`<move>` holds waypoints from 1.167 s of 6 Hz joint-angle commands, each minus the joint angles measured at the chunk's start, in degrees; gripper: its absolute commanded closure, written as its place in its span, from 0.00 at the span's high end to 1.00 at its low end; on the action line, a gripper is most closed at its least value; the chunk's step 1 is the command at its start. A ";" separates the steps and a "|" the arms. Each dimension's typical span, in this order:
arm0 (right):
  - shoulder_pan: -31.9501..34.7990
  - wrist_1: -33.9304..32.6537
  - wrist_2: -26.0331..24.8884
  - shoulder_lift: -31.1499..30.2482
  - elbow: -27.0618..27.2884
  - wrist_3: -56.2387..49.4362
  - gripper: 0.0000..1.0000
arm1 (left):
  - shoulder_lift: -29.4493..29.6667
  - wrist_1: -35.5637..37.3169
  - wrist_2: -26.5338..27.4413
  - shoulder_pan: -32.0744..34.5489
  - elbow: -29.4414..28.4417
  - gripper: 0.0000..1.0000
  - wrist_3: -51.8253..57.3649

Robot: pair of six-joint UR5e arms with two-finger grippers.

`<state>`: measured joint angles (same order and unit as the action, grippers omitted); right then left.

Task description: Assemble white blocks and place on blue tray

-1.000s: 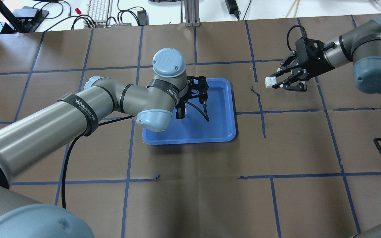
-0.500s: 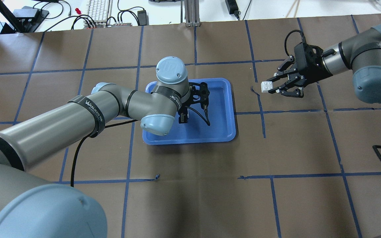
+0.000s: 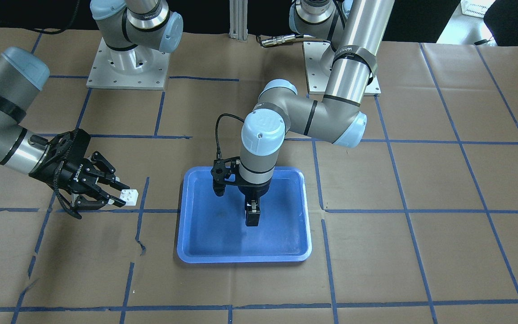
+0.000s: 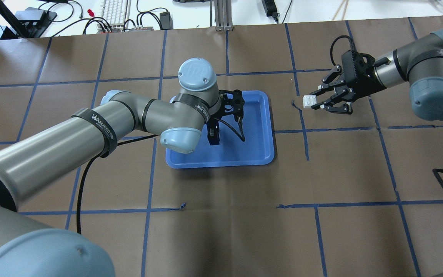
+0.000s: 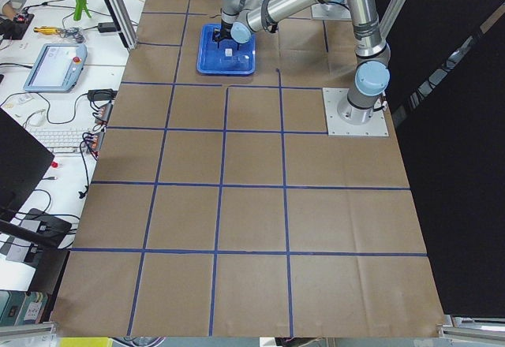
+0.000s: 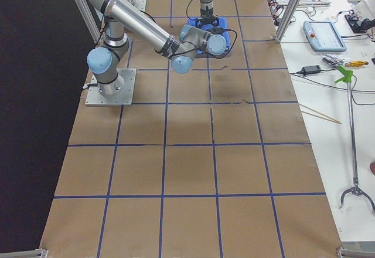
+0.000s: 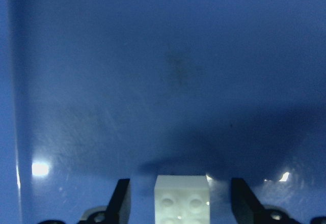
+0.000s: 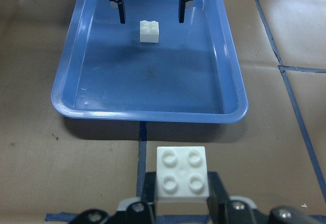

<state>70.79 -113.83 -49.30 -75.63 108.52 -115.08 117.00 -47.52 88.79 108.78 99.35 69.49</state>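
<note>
One white block stands on the floor of the blue tray, studs up. My left gripper hangs over it, open, with a finger on either side and a gap to each, as the left wrist view also shows. In the overhead view the left gripper hides this block. My right gripper is to the right of the tray, above the brown paper. It is shut on the second white block, studs up, which also shows in the right wrist view and the front view.
The table is covered in brown paper with a grid of blue tape. My left forearm crosses over the tray's left side. Cables and a keyboard lie beyond the far edge.
My right gripper has carried its white block a little left, toward the tray. My left arm has shifted slightly over the tray and its gripper stays above the tray floor.
</note>
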 commanded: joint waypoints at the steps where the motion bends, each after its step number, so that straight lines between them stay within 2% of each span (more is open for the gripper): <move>1: 1.01 -0.43 0.17 -0.22 0.98 2.47 0.25 | -7.10 -15.49 0.07 -1.37 -5.80 0.99 -0.15; 2: 4.15 -1.21 0.34 -0.22 0.99 6.06 0.25 | -10.09 -20.98 -0.02 -3.90 -7.58 0.99 -0.67; 3: 8.01 -6.44 0.34 0.21 0.99 11.40 0.25 | -14.13 -25.56 0.16 -5.75 -8.29 0.99 -2.76; 5: 16.27 -19.01 0.17 2.92 0.99 26.16 0.25 | -19.85 -27.80 1.21 -8.04 -6.64 0.99 -12.31; 7: 22.18 -29.48 -0.44 8.89 0.99 33.14 0.25 | -24.08 -30.69 2.35 -10.85 -6.54 0.99 -37.88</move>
<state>90.29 -138.25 -49.40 -69.75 109.51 -85.24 95.08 -76.93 90.36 99.63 92.72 44.32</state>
